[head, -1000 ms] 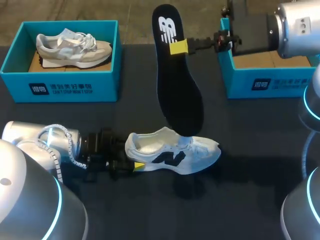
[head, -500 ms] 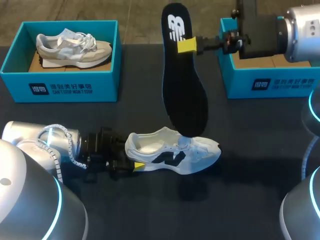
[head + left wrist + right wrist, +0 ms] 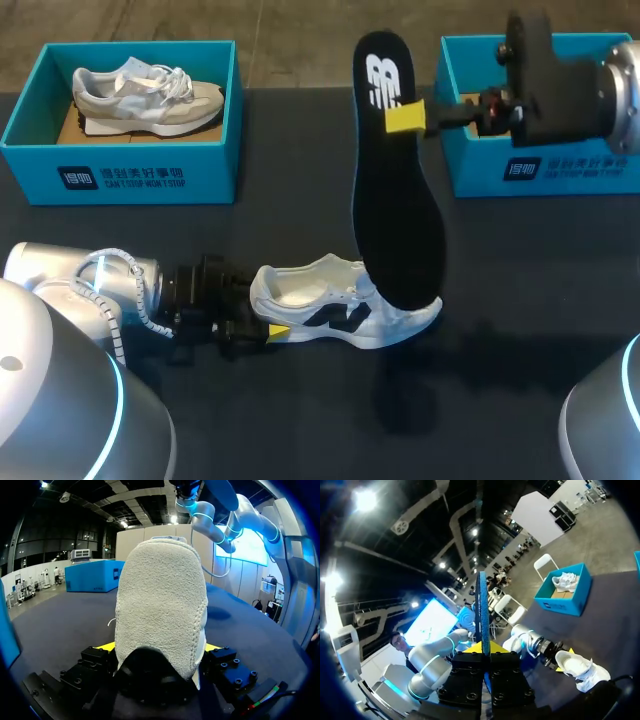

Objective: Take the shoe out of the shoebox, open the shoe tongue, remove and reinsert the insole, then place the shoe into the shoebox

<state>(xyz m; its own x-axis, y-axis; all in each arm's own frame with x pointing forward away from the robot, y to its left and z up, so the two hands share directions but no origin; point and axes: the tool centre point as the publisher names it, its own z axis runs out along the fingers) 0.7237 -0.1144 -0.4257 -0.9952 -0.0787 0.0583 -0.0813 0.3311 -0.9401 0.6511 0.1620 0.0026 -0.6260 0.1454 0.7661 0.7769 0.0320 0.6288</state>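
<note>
A white shoe (image 3: pixel 345 310) with a dark side mark lies on the black table, toe to the right. My left gripper (image 3: pixel 266 318) has its yellow fingers on both sides of the heel; in the left wrist view the fuzzy heel (image 3: pixel 160 610) fills the gap of the left gripper (image 3: pixel 159 650). My right gripper (image 3: pixel 405 117) is shut on the heel end of a black insole (image 3: pixel 395 220), which hangs in the air with its toe end over the shoe's forefoot. From the right wrist the insole (image 3: pixel 483 615) shows edge-on between the right gripper (image 3: pixel 484 655), with the shoe (image 3: pixel 580 666) below.
A blue shoebox (image 3: pixel 120 165) at the back left holds a second, grey shoe (image 3: pixel 145 95). Another blue shoebox (image 3: pixel 530 165) stands at the back right, partly behind my right arm. The table's front half is bare dark cloth.
My right arm has carried the insole to the right and a little toward the front, over the shoe's forefoot. The left arm and the shoe have stayed still.
</note>
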